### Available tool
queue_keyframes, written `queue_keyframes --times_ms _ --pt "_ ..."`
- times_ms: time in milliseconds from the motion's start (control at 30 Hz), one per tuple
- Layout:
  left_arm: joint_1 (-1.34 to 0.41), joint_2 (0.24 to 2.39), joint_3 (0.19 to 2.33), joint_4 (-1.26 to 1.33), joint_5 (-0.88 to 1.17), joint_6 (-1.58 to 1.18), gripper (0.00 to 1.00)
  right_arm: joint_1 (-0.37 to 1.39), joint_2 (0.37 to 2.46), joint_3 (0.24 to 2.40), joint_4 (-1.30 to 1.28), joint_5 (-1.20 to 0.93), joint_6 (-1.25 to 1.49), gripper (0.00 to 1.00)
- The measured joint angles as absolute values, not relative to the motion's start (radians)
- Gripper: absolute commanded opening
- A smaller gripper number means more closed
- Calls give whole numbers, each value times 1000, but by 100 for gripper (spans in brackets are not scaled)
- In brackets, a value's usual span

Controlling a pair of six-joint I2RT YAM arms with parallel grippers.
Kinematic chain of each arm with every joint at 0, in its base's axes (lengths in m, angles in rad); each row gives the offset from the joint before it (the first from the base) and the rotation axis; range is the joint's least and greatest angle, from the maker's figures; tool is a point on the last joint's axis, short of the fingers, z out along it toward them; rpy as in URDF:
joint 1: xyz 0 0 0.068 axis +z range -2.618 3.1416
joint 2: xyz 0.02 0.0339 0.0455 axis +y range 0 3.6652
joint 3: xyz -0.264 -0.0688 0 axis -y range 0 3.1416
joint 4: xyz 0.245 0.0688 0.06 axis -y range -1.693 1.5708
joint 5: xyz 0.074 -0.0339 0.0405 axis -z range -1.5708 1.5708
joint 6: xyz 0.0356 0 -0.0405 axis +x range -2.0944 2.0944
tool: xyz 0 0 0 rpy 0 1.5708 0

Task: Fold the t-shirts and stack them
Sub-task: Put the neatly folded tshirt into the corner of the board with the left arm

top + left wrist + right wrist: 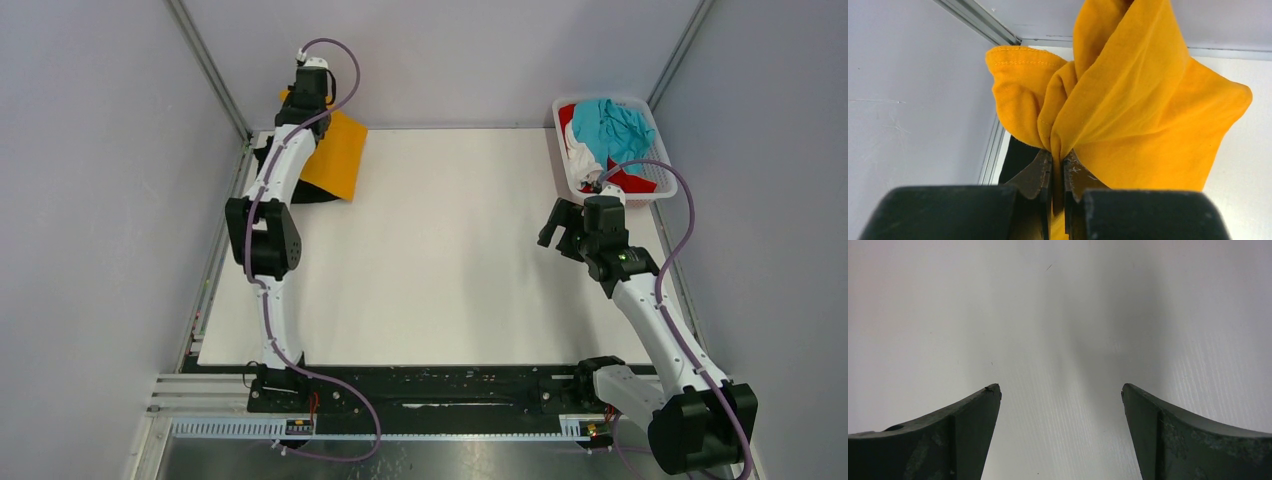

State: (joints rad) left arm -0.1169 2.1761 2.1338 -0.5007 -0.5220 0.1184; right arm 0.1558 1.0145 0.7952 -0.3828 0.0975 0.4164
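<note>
My left gripper [1058, 159] is shut on a bunched fold of the orange-yellow t-shirt [1128, 115] and holds it at the table's far left corner [338, 155]. A black t-shirt [300, 192] lies under it, mostly hidden. The teal t-shirt [615, 125], the white one [580, 160] and the red one [630, 180] lie heaped in the white basket [662, 185] at the far right. My right gripper [1060, 390] is open and empty above bare table, in front of the basket [560, 228].
The white table top [440, 250] runs between both arms. Grey walls and metal frame posts [210, 65] close in the back corners. The black base rail [430, 390] lies along the near edge.
</note>
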Motion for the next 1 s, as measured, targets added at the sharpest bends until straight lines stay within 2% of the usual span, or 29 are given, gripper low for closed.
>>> queue_keyframes --times_ms 300,433,567,667,833,867,1000 --pt "-41 2270 2163 -430 -487 144 5 156 1033 795 -383 117 414 99" --pt "-18 2345 2202 -420 -471 149 11 156 1044 795 -383 124 414 99" --pt "7 2387 2211 -405 -449 144 29 156 1055 795 -383 139 414 99" --pt "29 2409 2223 -386 -449 130 34 156 1061 796 -384 142 414 100" --pt "58 2419 2232 -361 -456 87 80 156 1074 802 -388 164 414 99" --pt "62 2419 2232 -359 -455 78 96 156 1074 804 -392 165 414 99" --pt "65 2403 2202 -351 -439 20 99 156 1074 819 -400 162 416 99"
